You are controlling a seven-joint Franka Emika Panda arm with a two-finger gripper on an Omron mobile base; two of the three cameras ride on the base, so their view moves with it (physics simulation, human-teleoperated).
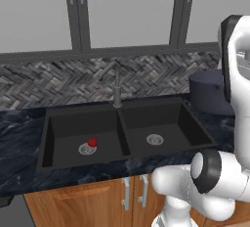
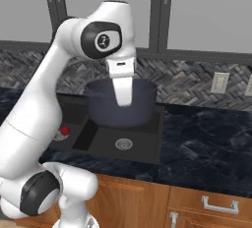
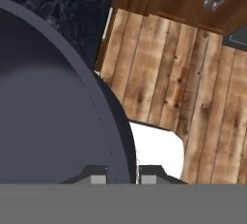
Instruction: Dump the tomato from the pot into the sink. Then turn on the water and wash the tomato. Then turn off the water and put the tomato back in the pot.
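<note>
You have the gripper point(image 3: 122, 175) clamped on the rim of the stiff, bulky pot point(image 2: 120, 101) above the right basin; the tomato point(image 1: 92, 142), small, glossy and likely slippery, sits by the left drain, so pinch across its middle.

left basin open above tomato point(image 1: 92, 142); faucet point(image 1: 117, 88) stands behind the divider.

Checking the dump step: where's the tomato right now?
The tomato lies in the sink's left basin in the left base view, touching the round silver drain, left of the centre divider.
</note>
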